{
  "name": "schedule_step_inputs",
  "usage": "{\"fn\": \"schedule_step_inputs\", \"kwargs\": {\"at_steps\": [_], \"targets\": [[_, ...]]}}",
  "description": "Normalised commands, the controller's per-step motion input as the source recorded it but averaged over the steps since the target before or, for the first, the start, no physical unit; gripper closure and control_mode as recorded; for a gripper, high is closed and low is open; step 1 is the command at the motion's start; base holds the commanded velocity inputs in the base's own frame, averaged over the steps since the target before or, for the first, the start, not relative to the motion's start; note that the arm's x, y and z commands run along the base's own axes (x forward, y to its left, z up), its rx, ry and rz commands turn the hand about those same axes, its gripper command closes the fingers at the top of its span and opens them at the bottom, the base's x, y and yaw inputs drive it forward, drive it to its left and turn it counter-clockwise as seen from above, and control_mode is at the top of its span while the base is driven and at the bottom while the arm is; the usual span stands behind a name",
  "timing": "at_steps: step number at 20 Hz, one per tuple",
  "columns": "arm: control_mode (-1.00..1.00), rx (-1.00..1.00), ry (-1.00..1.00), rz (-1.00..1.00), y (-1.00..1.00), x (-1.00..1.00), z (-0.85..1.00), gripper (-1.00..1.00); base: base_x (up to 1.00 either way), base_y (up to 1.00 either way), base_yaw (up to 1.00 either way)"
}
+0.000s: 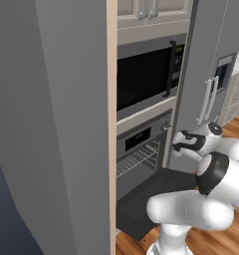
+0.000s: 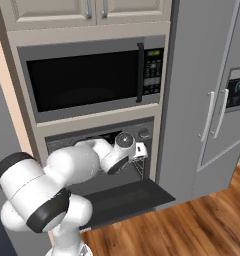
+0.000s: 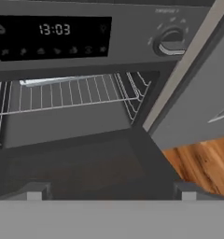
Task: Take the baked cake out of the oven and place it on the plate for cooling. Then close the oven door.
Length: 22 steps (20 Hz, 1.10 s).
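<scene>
A grey cabinet wall and wood-plank floor (image 2: 192,220) frame the built-in steel oven (image 3: 81,42) under the black microwave (image 2: 92,80). Its dark-glass oven door (image 2: 122,197) lies folded flat, likely to give access to the wire rack (image 3: 72,95). The gripper (image 3: 109,191) faces the cavity, fingers spread wide and empty. At eleven o'clock on the rack, a pale edge might be the cake; I cannot tell.

Black-windowed microwave (image 2: 92,80) sat built into the cabinet column, vertical handle on its right side; white cupboard doors (image 2: 87,12) directly above the microwave; grey fridge (image 2: 207,95) with two upright handles right of it; wood floor (image 2: 192,227) below.
</scene>
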Motion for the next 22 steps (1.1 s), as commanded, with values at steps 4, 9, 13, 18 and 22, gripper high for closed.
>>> {"fn": "schedule_step_inputs", "kwargs": {"at_steps": [4, 9, 13, 18, 22], "targets": [[-1.0, 0.02, 0.23, -0.03, -0.31, -0.19, 0.53, -1.0, 0.0, 0.0, 0.0], [-1.0, 0.04, 0.16, -0.08, -0.2, -0.24, 0.32, -1.0, 0.0, 0.0, 0.0], [-1.0, 0.11, -0.02, -0.07, -0.43, -0.55, 0.0, -1.0, 0.0, 0.0, 0.0], [-1.0, 0.14, -0.11, 0.0, -0.58, -0.73, 0.0, -1.0, 0.0, 0.0, 0.0], [-1.0, 0.12, -0.05, 0.0, -0.57, -0.67, -0.06, -1.0, 0.0, 0.0, 0.0]]}}
